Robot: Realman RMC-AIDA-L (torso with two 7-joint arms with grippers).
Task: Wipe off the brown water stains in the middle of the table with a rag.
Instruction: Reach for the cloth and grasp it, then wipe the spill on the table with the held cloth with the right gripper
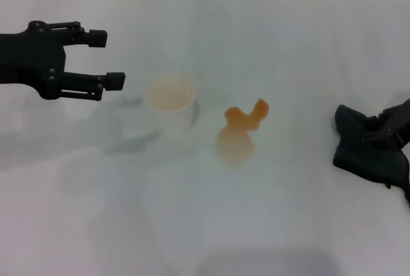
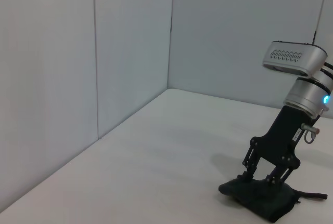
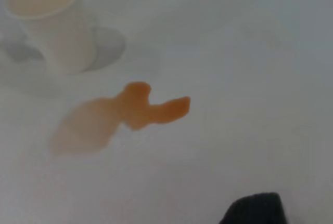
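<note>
My right pincer stands at the right edge of the large plain white desk, its fingers set down upon the soft, lumpy black cloth rag. In the left wrist view the same pincer presses its fingertips into the top of the rag, which lies flat on the desk with a thin tail-like strip trailing from one end; whether the fingers are pinching the cloth or only resting on it, I cannot tell.

My left pincer hovers above the far left of the desk, fingers spread wide and holding nothing.

The small orange-brown translucent liquid stain lies near the middle of the desk, well apart from the rag and to its left. Its darker forked lobe points far and right; its paler oval lobe spreads nearer. In the right wrist view the stain shows both lobes, with a corner of the rag at the frame's edge.

A white paper cup with a tan inside stands upright just left of the stain, apart from it.
</note>
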